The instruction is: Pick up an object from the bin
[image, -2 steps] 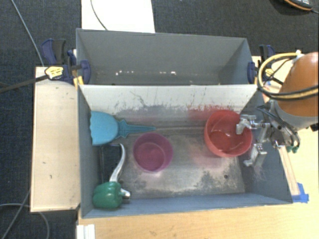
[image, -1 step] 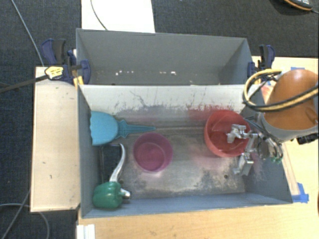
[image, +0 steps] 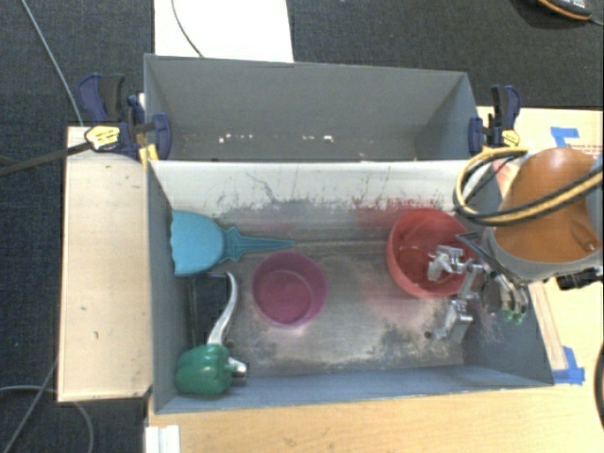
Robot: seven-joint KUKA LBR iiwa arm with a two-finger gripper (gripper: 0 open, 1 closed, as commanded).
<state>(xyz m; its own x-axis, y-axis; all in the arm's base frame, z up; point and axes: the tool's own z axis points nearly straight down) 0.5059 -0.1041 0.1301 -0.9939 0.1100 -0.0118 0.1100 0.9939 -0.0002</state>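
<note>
Red cup (image: pixel 415 253) at right of the bin (image: pixel 311 111), gripper (image: pixel 451 293) spread wide beside it, one finger (image: pixel 442 265) over its rim

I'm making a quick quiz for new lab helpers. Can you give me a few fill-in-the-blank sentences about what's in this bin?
1. The cup next to the gripper is ___ (cup).
2. The toy shovel by the left wall of the bin is ___.
3. The round thing with the white handle, in the near left corner, is ___.

Missing words: red; blue; green.
</note>
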